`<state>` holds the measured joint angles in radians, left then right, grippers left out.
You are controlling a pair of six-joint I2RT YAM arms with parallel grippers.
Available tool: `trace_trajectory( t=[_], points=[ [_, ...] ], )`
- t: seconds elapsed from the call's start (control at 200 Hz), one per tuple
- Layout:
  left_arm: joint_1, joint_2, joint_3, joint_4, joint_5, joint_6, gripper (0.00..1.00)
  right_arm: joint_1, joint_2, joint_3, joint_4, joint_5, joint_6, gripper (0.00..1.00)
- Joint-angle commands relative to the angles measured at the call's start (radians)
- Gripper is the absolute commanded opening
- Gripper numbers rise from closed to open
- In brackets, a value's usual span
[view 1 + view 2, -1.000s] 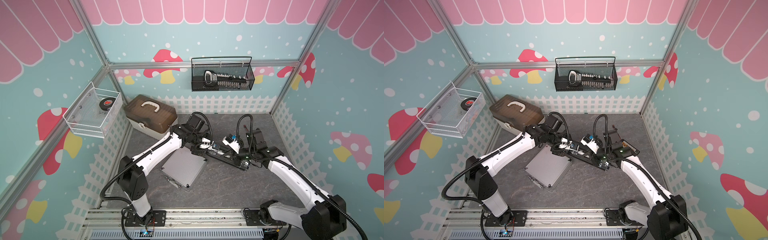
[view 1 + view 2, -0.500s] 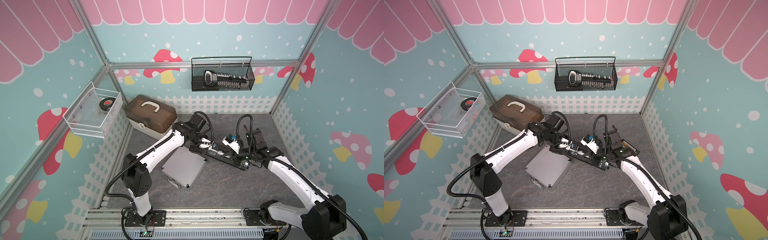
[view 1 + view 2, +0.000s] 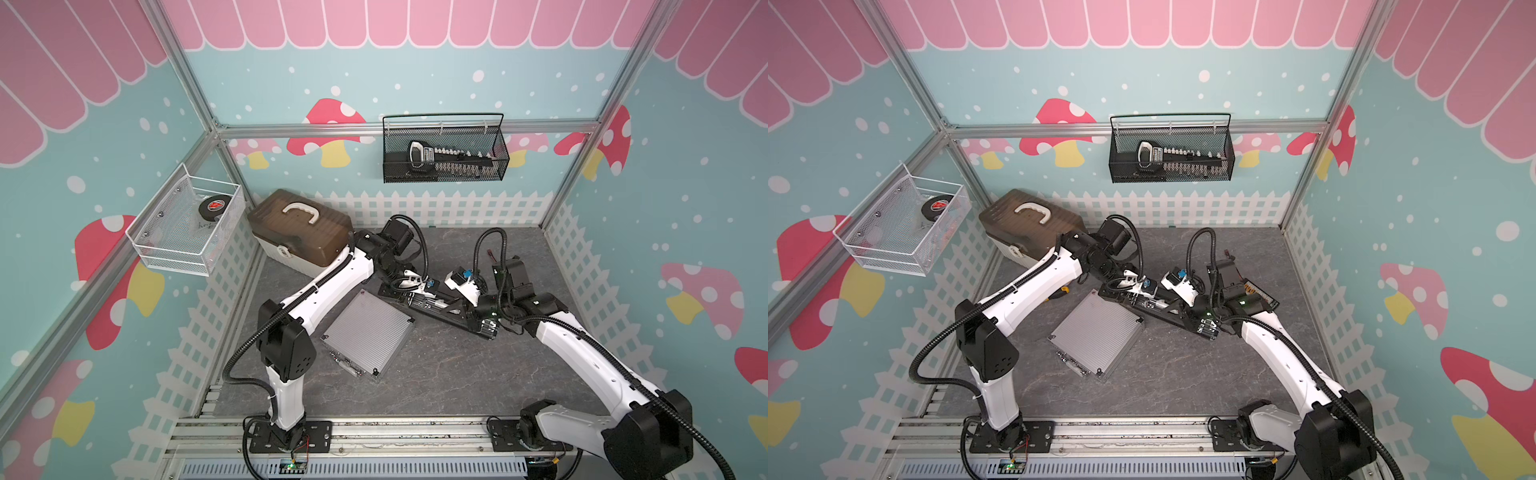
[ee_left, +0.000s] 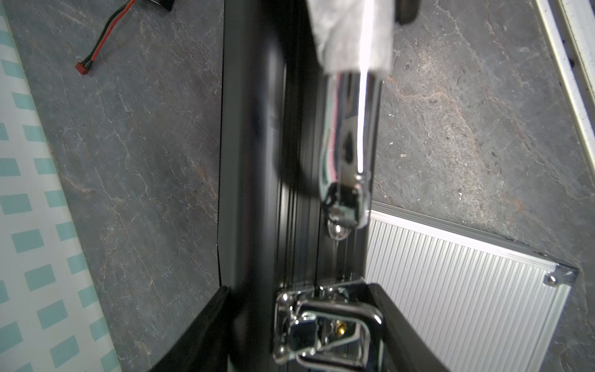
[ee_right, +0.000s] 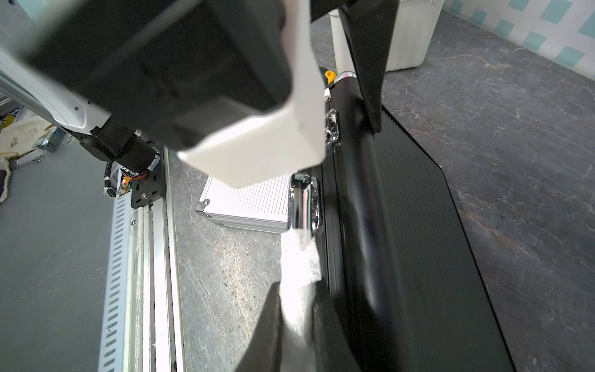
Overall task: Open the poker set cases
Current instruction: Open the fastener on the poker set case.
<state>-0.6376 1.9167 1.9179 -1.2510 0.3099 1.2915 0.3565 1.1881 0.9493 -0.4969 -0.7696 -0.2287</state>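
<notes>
Left gripper (image 4: 299, 290) hangs over the front wall of the black case (image 5: 418, 241), jaws apart on either side of a chrome latch (image 4: 325, 328); whether the pads press it I cannot tell; the straddle looks meant to flip that catch. Just beside it the silver case (image 3: 365, 332) lies flat and closed, one corner against the black case's front edge, so fingers have little room on that side. Further right, the right gripper (image 5: 297, 322) is clamped on the white-wrapped handle (image 5: 299, 261), probably to steady the black case while the latch is worked. Both cases sit in the middle of the table (image 3: 457, 382); bare floor behind the black case, towards the picket fence (image 3: 457, 208), should let its lid swing; the open strip before the front rail (image 3: 374, 432) leaves the arms space.
</notes>
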Motion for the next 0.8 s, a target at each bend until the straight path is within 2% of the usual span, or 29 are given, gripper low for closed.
trace_trajectory(
  t=[0.0, 0.795],
  points=[
    [-0.001, 0.024, 0.021, -0.104, 0.050, -0.012, 0.58, 0.016, -0.003, 0.004, 0.001, 0.012, -0.020, 0.00],
    [-0.009, 0.042, -0.002, -0.117, 0.045, -0.056, 0.59, 0.048, -0.017, -0.013, -0.002, 0.075, -0.032, 0.00]
  ],
)
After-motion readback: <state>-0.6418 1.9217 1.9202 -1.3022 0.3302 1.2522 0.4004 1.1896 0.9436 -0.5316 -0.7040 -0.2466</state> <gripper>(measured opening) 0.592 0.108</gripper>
